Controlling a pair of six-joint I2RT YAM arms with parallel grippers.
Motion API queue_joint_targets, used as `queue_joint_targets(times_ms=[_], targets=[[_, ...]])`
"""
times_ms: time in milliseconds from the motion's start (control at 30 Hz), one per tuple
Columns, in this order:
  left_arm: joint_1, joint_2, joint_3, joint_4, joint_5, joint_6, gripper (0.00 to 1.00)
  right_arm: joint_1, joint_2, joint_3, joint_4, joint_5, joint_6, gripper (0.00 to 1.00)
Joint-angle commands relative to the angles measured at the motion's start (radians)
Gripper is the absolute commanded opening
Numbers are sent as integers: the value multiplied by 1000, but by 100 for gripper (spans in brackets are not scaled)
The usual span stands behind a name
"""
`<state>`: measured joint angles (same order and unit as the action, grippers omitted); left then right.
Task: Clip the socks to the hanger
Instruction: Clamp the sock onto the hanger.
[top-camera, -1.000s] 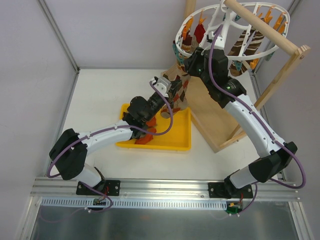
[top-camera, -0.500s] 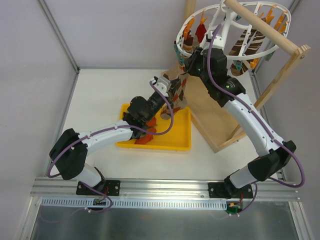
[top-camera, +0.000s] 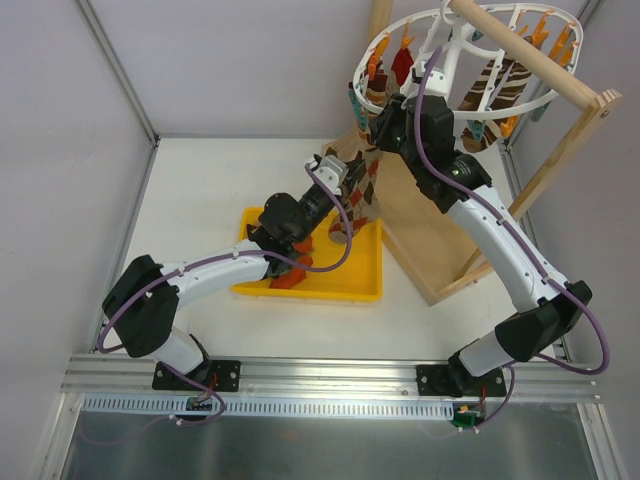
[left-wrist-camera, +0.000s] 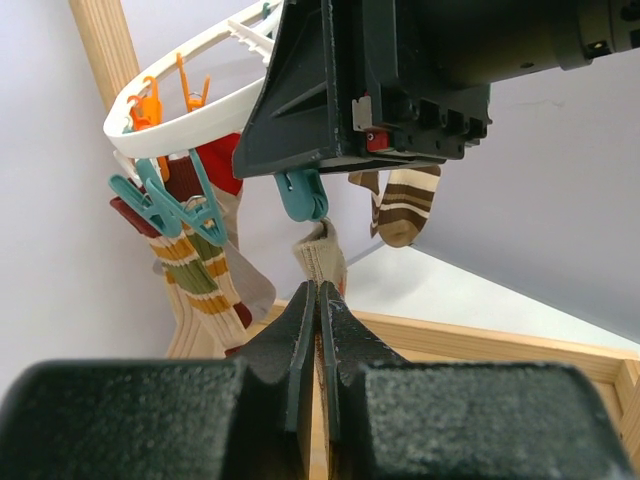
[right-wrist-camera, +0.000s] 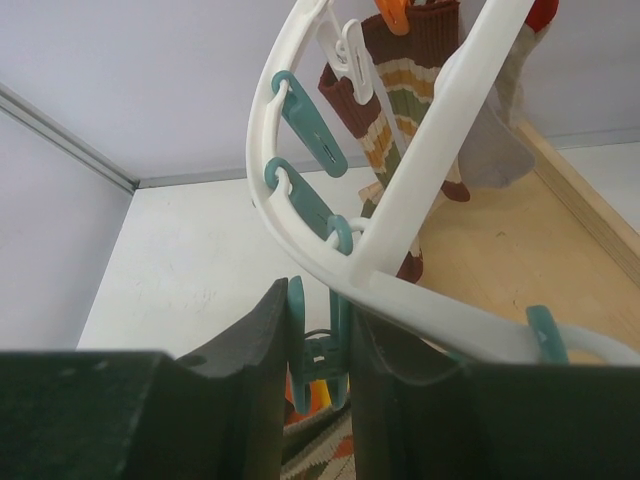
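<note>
Closest to the arm bases is the yellow tray (top-camera: 355, 285), with some orange-red socks (top-camera: 290, 278) lying in it under the left arm. The left gripper (left-wrist-camera: 318, 292) is up past the tray's far edge, clamped right down with basically no gap, and it's got an argyle sock (top-camera: 368, 185) pinched in it. In the left wrist view the sock's beige ribbed cuff pokes up out of the fingertips. The patterned part hangs below the hand, near the tray's far right corner.

Just above that cuff sits a teal clothespin (right-wrist-camera: 320, 360); can't tell if the 2 actually touch. The pin is squeezed between the 2 fingers of the right gripper (right-wrist-camera: 318, 300), which is closed on it from the side, and the right hand sits up and to the right of the left one. The pin dangles off the near-left rim of the hanger (top-camera: 520, 105), the white ring.

Further round the ring, several striped socks (left-wrist-camera: 195, 275) are already clipped on with teal and orange pins. Behind all that, the wooden stand (top-camera: 520, 58) carries the hanger on its rod.
</note>
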<state>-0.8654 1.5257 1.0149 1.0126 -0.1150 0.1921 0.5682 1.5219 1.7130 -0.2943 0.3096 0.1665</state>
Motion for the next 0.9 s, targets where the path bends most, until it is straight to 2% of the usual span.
queue_joint_targets(times_ms=[0,867], targets=[[-9,-2,42,75,-18,17,0,-2,11,40,-3,19,-25,1],[-12,-16,36,93,-37,40,0,-2,15,48,-16,39,-50,1]])
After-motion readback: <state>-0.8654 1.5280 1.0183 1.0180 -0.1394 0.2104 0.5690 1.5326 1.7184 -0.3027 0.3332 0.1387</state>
